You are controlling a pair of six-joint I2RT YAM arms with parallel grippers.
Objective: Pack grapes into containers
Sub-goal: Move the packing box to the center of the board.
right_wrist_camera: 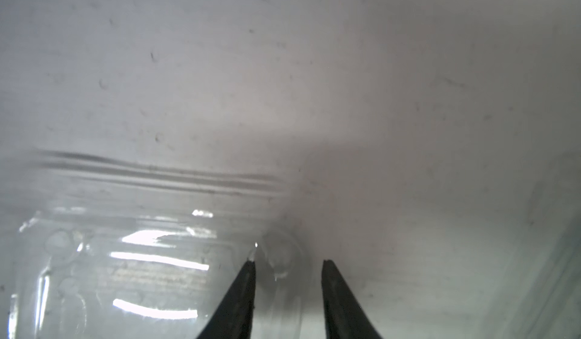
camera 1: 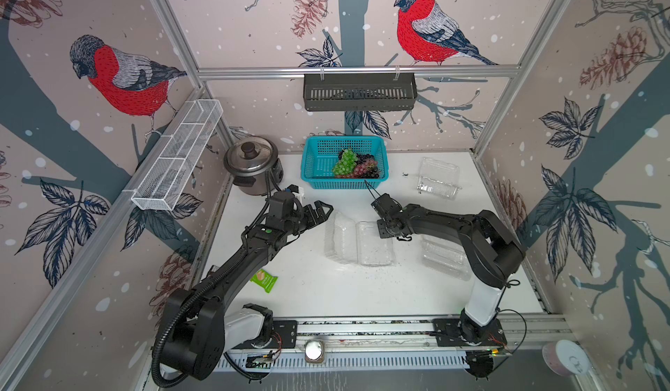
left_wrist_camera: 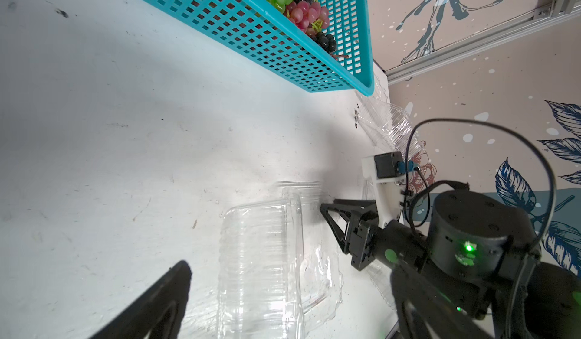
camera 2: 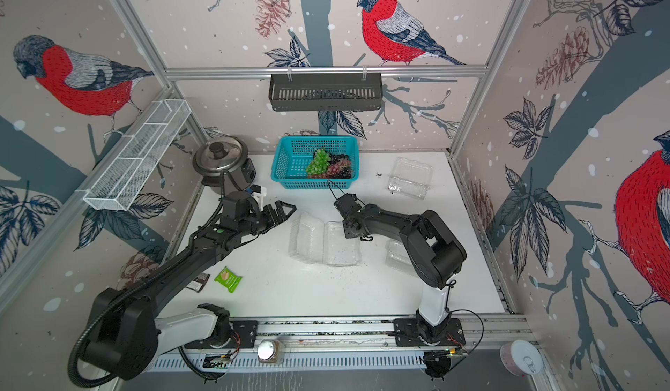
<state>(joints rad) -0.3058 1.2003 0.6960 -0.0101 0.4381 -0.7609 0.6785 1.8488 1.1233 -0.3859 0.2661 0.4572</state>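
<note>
- The right end effector (right_wrist_camera: 289, 262) is low over the open container (camera 1: 373, 244) at the centre of both top views. In the right wrist view its two tips stand a narrow gap apart, with the container's rounded corner tab between them. I cannot tell whether either tip touches the plastic yet.
- The step in hand looks like taking hold of that corner, to steady or shift the container before any fruit goes in.
- To do it well, close slowly and only on the rim. The clear wall is thin and would likely buckle or skid on the bench (camera 1: 326, 291) under a hard pinch.
- Keep the tray half flat on the bench. Lifting one corner could tip the lid half, which lies just left of it.
- The left end effector (camera 1: 321, 211) hovers just left of the lid half, jaws wide and empty. It seems the one free to fetch fruit.
- The grapes (camera 1: 355, 164), green, red and dark bunches, all lie in the teal basket (camera 1: 315, 146) at upper centre, above the open container. None is packed so far.
- A second container (camera 1: 437, 179) sits at upper right, and a third container (camera 1: 444, 258) is partly under the right arm.
</note>
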